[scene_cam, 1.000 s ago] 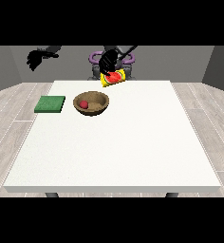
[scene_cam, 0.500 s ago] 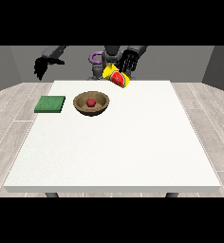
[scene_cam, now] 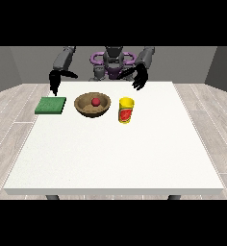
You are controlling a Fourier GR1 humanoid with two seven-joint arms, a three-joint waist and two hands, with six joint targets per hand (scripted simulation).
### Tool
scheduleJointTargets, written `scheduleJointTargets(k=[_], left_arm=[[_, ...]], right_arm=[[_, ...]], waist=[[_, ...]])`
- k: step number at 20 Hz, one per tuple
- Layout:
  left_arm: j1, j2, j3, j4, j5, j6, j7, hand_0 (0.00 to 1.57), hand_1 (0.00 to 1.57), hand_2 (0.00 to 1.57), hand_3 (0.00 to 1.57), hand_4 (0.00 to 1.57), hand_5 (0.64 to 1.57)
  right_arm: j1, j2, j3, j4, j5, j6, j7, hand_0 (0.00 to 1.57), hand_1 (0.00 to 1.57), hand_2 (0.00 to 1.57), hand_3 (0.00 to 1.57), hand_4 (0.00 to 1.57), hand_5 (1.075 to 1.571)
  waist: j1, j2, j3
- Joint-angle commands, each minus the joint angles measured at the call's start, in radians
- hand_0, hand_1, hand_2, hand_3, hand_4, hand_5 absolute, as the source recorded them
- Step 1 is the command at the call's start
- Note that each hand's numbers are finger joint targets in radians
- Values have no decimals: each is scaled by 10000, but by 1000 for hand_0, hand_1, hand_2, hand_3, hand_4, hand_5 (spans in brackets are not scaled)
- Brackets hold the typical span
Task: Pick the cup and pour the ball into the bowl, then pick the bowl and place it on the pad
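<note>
**Cup upright, ball in bowl**

The yellow cup (scene_cam: pixel 126 110) stands just right of the bowl (scene_cam: pixel 92 104), which holds the red ball (scene_cam: pixel 94 101). The green pad (scene_cam: pixel 51 105) lies left, near the bench (scene_cam: pixel 115 153) edge. The hand at the view's left (scene_cam: pixel 53 79) and the hand at the view's right (scene_cam: pixel 139 79) hang with relaxed fingers, holding nothing. The near bench is broad.

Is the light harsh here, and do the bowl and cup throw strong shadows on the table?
Front view: light is soft and even, no glare on the table; the bowl and cup cast only faint shadows at their bases; the bowl's inside is darker round the ball.
</note>
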Motion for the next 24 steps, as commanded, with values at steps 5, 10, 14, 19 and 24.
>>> scheduleJointTargets(k=[5,10,14,19,24], left_arm=[[1914,388,443,-1027,2774,-2456,-2712,0,0,0,0,0,1563],[1780,640,598,-1465,2808,-2897,-2818,0,0,0,0,0,1564],[1236,950,1250,-1483,2957,-2937,-2825,0,0,0,0,0,1564],[2075,1070,769,-2565,2922,-3602,-2321,0,0,0,0,0,1565],[1843,1273,1434,-2211,2942,-3437,-2834,0,0,0,0,0,1566]], right_arm=[[53,1247,160,323,422,-1787,-266,0,0,0,0,313,1569],[-1353,1056,-175,1896,329,-2281,-861,0,0,0,0,285,1567],[-2129,463,-350,2854,64,-1714,-1465,0,0,0,0,244,1566],[-2254,238,-597,4202,-56,-1753,-1899,0,0,0,0,160,1563],[-2751,311,-290,4648,67,-1622,-2525,0,0,0,0,126,1562]], waist=[[945,-114,131],[1250,494,140],[805,1028,141],[1369,680,145],[893,1259,141]])
